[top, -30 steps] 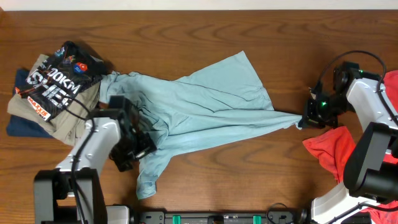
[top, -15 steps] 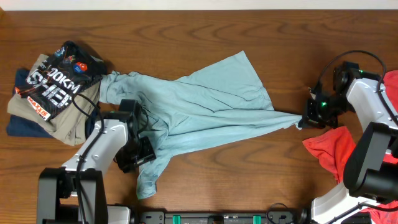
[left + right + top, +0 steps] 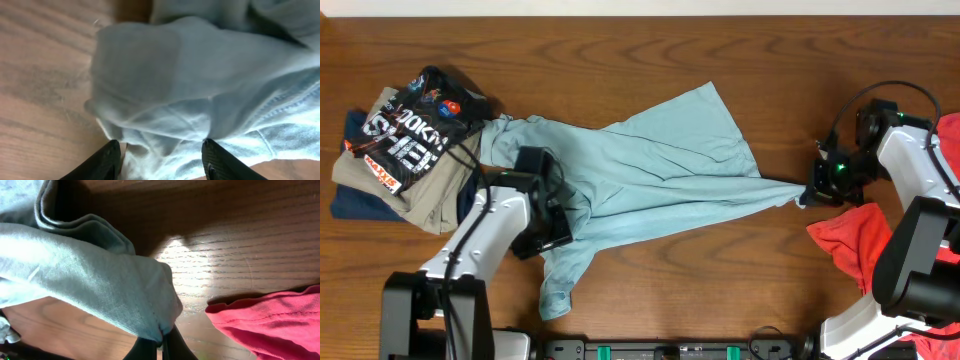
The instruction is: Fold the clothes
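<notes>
The pale blue-grey T-shirt point(image 3: 660, 170) lies stretched and rumpled across the middle of the wooden table point(image 3: 650, 50). My left gripper point(image 3: 552, 235) is down on its bunched lower-left part. In the left wrist view a thick fold of the T-shirt point(image 3: 165, 90) fills the gap between the fingers, and the left gripper point(image 3: 162, 162) does not yet grip it. My right gripper point(image 3: 812, 193) is shut on the shirt's pulled-out right tip. The right wrist view shows that tip of the T-shirt point(image 3: 115, 295) pinched in the right gripper point(image 3: 161, 349). A coral-red garment point(image 3: 850, 240) lies crumpled just below it, and the same red garment point(image 3: 270, 322) lies apart from the blue cloth.
A stack of other clothes point(image 3: 405, 150), black printed on tan and navy, sits at the table's left, touching the shirt's upper-left end. Dark equipment point(image 3: 670, 350) runs along the front edge. Bare wood shows along the back.
My left gripper has narrowed onto the bunched fabric and shifted slightly up and right over the shirt. The right arm and the stretched tip have stayed still.
</notes>
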Motion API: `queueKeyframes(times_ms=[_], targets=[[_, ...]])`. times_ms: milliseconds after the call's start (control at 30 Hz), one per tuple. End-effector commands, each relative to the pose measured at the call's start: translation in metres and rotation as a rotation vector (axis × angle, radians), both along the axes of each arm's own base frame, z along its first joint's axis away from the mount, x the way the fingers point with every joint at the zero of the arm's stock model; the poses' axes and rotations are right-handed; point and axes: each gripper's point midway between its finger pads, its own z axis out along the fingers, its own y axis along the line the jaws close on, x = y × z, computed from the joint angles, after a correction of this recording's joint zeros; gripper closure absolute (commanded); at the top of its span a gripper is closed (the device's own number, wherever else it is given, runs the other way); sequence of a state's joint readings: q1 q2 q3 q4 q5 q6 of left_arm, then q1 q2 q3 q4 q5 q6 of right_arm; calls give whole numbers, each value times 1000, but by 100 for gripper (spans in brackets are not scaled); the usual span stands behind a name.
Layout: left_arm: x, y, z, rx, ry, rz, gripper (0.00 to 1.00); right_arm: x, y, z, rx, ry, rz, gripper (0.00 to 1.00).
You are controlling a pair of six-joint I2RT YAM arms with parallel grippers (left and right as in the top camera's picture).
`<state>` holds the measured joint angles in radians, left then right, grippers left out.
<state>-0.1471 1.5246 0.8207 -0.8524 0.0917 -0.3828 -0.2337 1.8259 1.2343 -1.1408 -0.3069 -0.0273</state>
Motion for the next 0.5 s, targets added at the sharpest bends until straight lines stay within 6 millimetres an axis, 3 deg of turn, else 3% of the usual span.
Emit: queueKeyframes(times_ms=[0, 467], targets=[[8, 4, 5, 76, -43, -71, 46, -1, 6, -1, 6, 0, 32, 99], [-4, 5, -5, 102, -17, -73, 47, -1, 6, -1, 5, 0, 32, 99]])
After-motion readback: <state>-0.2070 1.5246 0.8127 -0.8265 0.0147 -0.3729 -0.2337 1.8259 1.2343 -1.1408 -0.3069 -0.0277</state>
